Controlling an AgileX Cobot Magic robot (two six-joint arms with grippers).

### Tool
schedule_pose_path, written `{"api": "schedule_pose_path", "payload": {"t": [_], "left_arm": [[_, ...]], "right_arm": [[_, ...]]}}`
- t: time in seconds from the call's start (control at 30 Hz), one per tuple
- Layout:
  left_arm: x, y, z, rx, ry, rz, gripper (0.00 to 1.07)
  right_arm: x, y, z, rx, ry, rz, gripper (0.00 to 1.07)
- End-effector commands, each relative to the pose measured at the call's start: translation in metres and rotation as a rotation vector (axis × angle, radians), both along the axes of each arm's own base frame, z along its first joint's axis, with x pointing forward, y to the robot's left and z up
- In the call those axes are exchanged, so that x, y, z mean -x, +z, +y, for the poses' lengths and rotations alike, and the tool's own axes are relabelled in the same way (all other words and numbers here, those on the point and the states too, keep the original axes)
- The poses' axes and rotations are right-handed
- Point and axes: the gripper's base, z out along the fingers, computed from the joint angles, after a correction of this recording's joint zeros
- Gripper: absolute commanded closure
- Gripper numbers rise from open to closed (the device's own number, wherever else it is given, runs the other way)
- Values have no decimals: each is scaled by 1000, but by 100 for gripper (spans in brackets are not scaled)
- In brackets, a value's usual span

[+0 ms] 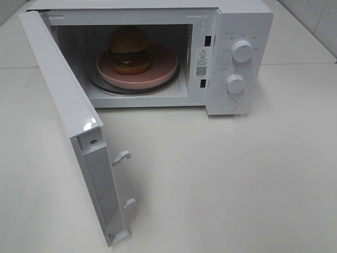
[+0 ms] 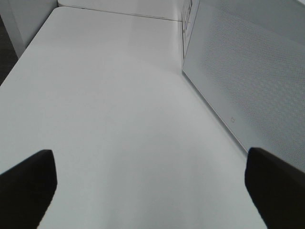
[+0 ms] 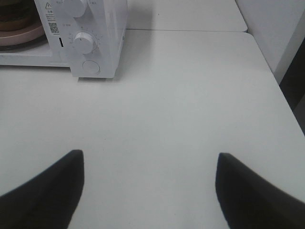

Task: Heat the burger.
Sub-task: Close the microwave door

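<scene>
The table runs under both sets of jaws, left and right alike spread wide and pinching nothing. The microwave stands well ahead of your right jaws, and its door hangs open just beside your left jaws. Press the door's outer face with the left, flat and steady, until it latches. The pink plate carries the burger inside, far beyond both jaws. After that, I'd say the lower knob goes to your right.
</scene>
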Motion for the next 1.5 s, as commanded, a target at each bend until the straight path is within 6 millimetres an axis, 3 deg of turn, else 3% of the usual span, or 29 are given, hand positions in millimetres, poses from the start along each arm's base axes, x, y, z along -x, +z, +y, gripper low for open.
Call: {"api": "schedule_pose_path", "payload": {"t": [0.03, 1.5], "left_arm": [[-1, 1, 0, 2, 5, -14, 7], [-1, 1, 0, 2, 5, -13, 7]], "right_arm": [[3, -1, 2, 3, 11, -48, 32], [3, -1, 2, 3, 11, -48, 32]]}}
